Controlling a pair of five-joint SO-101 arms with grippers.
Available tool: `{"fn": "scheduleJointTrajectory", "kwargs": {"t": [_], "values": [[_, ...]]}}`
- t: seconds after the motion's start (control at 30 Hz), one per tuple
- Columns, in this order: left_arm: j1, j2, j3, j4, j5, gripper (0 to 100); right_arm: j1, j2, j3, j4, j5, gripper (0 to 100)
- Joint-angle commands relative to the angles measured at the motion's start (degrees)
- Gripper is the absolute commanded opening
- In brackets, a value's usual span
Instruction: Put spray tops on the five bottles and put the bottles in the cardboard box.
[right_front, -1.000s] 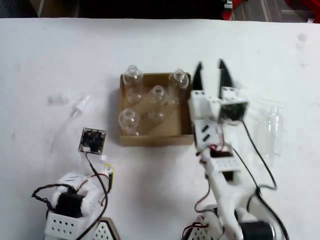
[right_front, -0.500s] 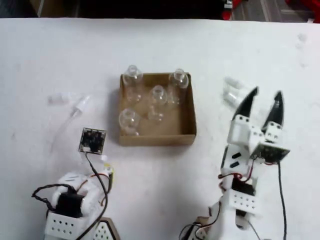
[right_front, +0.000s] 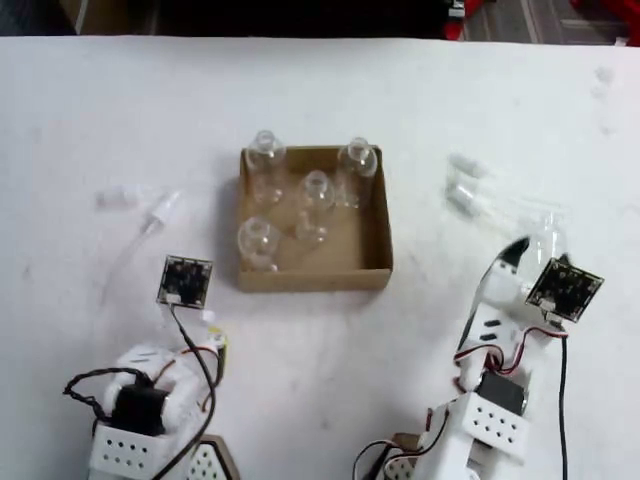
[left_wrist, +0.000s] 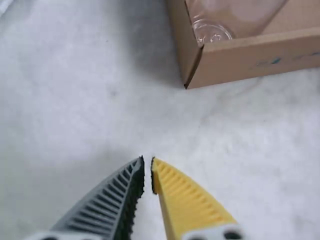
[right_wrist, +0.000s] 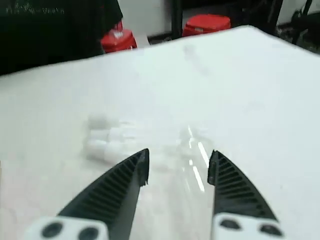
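Observation:
The cardboard box (right_front: 372, 225) sits mid-table with several clear, topless bottles standing in it, such as one (right_front: 258, 240) at its near left corner. Another clear bottle (right_front: 545, 238) lies on the table to the right. White spray tops (right_front: 462, 185) rest between it and the box. My right gripper (right_front: 528, 256) hangs open just in front of the lying bottle (right_wrist: 196, 162), its fingers (right_wrist: 125, 185) pointing along it, the spray tops (right_wrist: 109, 137) beyond. My left gripper (left_wrist: 148, 169) is shut and empty over bare table near the box corner (left_wrist: 192, 70).
More spray parts (right_front: 150, 205) lie on the table left of the box. The left arm is folded low at the near left, its camera module (right_front: 185, 281) facing up. Red stools (right_wrist: 205, 22) stand beyond the table's far edge.
The right arm swung away from the box's right side, drew back toward the near right, and now sits low in front of the lying bottle. The left arm stayed still.

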Motion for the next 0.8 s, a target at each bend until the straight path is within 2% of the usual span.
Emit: {"fn": "scheduleJointTrajectory", "kwargs": {"t": [0.0,0.1,0.7,0.77], "values": [[0.75,-0.48,0.00,0.35,0.79,3,0.84,-1.63,0.44,9.89,0.26,17.0],[0.75,-0.48,0.00,0.35,0.79,3,0.84,-1.71,0.44,13.41,0.26,17.0],[0.75,-0.48,0.00,0.35,0.79,3,0.57,-1.27,0.44,13.76,0.79,16.9],[0.75,-0.48,0.00,0.35,0.79,3,-0.48,-0.92,0.44,15.16,0.79,13.2]]}}
